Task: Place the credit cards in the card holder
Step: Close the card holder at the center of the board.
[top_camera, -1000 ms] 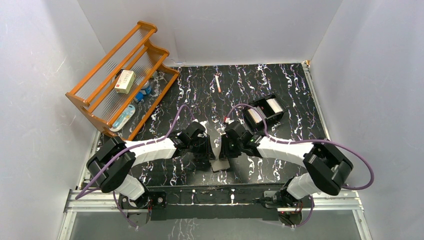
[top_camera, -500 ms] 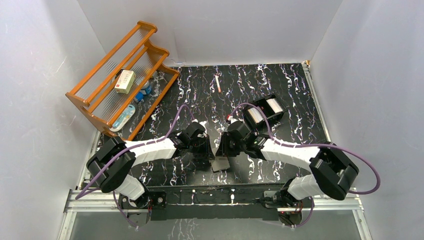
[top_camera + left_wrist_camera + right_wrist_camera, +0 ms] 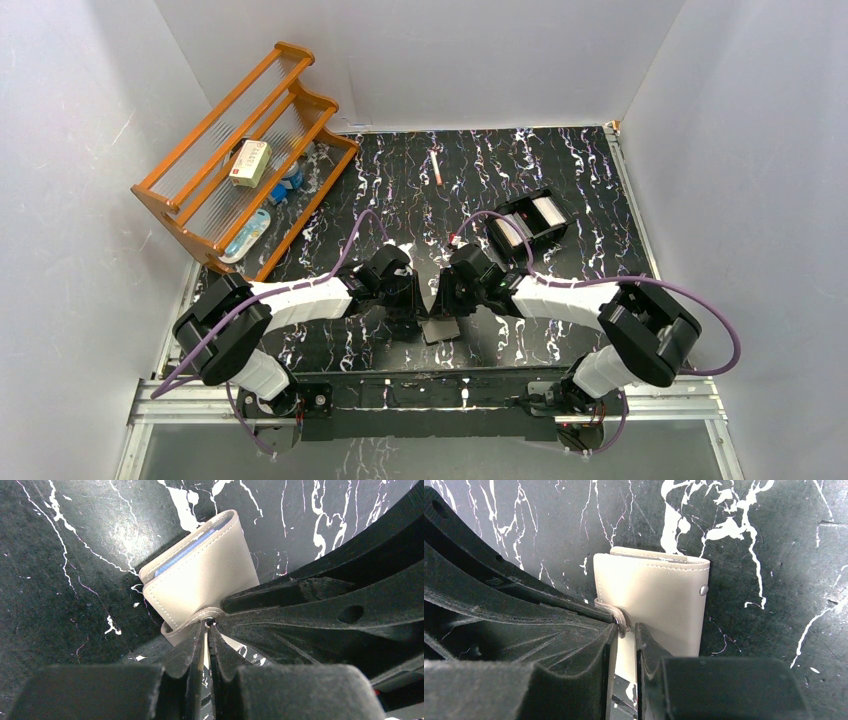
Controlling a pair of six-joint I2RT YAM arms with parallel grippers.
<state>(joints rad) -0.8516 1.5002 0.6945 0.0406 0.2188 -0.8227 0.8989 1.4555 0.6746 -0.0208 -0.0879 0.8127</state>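
Two hands meet at one strap. The left hand (image 3: 205, 629) is clenched on the snap strap (image 3: 186, 624) of the card holder (image 3: 200, 575). The right hand (image 3: 626, 630) has its fingers narrowly parted there, grip unclear. The holder lies folded by the middle of the worktop's (image 3: 580, 170) near edge. The credit cards (image 3: 511, 232) sit in a black tray (image 3: 528, 221) further back, to the right.

The black, white-veined worktop (image 3: 590, 200) carries an orange wooden rack (image 3: 245, 150) at far left, a thin pinkish stick (image 3: 436, 167) near the back, a black tray (image 3: 527, 223) right of centre, and the pale card holder (image 3: 440, 330) near the front.
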